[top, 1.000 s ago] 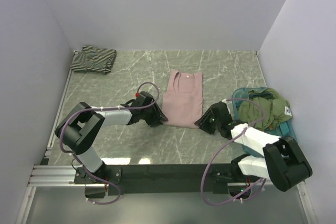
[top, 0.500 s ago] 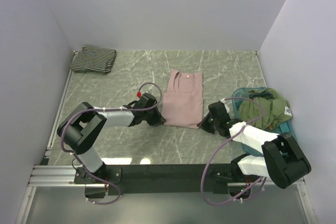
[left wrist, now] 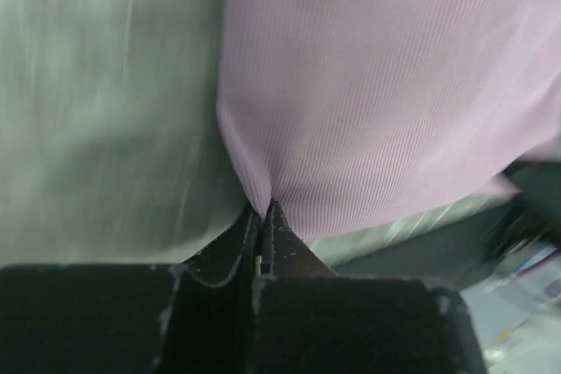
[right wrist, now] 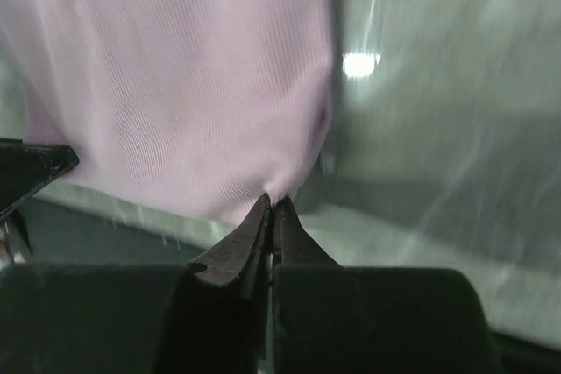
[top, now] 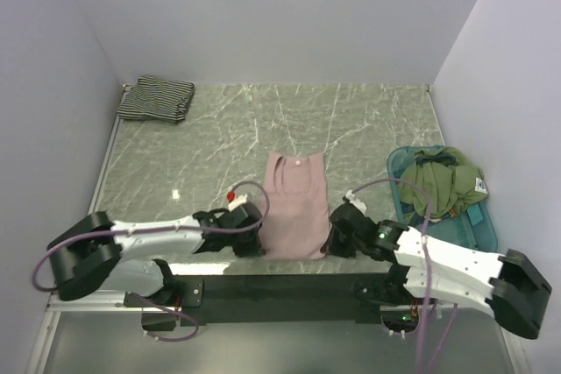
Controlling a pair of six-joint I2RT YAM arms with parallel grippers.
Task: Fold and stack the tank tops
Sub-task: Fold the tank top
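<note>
At the near edge of the grey marbled table (top: 368, 120), the plain mauve-pink ribbed fabric tank top (top: 294, 203) lies between the grippers. The left gripper (left wrist: 264, 215) and the right gripper (right wrist: 271, 206) each pinch one hem corner, jaws pressed together. The folded black-and-white striped fabric tank top (top: 156, 98) sits at the far-left corner.

The mauve-pink cloth tank top (top: 294, 208) is a fine-ribbed knit, soft and matt. The green marble-patterned surface (top: 210, 142) is smooth and glossy, catching glare. The teal plastic tray (top: 478, 232) looks shiny. Black fingers of the left end effector (left wrist: 264, 210) and right end effector (right wrist: 272, 203) are matt and scuffed.
</note>
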